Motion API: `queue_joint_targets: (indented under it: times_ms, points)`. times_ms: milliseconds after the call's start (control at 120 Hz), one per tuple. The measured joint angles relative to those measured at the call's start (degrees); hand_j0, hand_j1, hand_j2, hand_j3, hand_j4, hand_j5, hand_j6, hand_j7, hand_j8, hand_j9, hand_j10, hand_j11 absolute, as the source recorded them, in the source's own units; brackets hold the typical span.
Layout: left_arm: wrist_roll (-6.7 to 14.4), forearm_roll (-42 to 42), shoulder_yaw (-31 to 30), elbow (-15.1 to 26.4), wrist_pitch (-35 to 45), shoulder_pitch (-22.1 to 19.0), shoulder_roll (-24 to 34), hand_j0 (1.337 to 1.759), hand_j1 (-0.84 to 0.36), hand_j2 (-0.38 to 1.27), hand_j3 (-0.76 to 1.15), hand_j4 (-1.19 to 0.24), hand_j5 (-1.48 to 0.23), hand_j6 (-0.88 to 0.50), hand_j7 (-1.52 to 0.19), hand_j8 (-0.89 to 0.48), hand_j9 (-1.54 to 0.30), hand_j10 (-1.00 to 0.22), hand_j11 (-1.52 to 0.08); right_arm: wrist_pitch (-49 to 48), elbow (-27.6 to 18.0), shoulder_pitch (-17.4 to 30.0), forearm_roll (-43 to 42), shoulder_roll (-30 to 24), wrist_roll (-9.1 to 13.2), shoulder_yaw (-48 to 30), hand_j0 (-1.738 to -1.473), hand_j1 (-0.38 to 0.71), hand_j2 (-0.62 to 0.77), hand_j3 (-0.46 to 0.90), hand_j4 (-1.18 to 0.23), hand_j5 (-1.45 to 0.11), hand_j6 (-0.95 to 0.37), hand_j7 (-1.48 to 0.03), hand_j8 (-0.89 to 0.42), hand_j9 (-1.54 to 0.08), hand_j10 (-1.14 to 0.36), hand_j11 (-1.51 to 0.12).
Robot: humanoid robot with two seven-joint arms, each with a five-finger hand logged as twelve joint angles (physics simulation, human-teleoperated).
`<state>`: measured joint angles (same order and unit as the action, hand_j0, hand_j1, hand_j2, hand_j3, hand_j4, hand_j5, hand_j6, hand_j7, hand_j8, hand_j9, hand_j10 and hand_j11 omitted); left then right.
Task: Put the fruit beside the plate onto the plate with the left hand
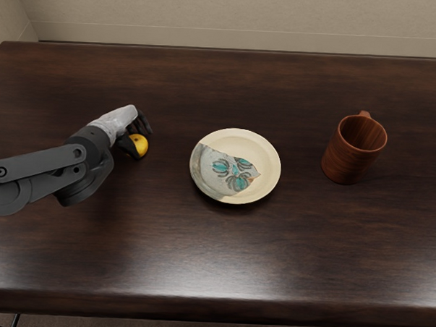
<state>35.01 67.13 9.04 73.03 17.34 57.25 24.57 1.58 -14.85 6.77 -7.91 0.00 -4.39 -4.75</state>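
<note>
While left hand (130,131) is at yellow fruit (138,145) | plate (271,157) apart to its right | brown mug (354,149) beyond

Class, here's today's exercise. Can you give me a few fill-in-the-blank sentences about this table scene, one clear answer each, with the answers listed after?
1. The left hand is at the yellow fruit, which lies to the ____ of the plate in the picture.
2. The brown ____ stands on the plate's other side, apart from it.
3. The fruit is not yet on the cream ____ with the teal pattern.

Missing words: left; mug; plate
</note>
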Motion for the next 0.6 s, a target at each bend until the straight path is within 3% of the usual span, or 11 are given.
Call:
queue_joint_targets:
  times_ms: [250, 600]
  points:
    - [0.0, 0.5, -0.2, 0.0, -0.2, -0.4, 0.0, 1.653, -0.32, 0.37, 0.0, -0.68, -0.84, -0.49, -0.87, -0.42, -0.88, -0.66, -0.88, 0.0, 0.0, 0.0, 0.0, 0.0, 0.0, 0.0, -1.658, -0.33, 0.0, 0.0, -0.01, -0.02, -0.01, -0.02, -0.01, -0.02, -0.01, -0.02]
    - [0.0, -0.2, -0.4, 0.0, -0.2, -0.4, 0.0, 1.653, -0.23, 0.4, 0.0, -0.73, -0.87, -0.6, -0.9, -0.53, -0.93, -0.7, -0.93, 0.0, 0.0, 0.0, 0.0, 0.0, 0.0, 0.0, -1.658, -0.33, 0.0, 0.0, -0.01, -0.02, -0.01, -0.02, -0.01, -0.02, -0.01, -0.02]
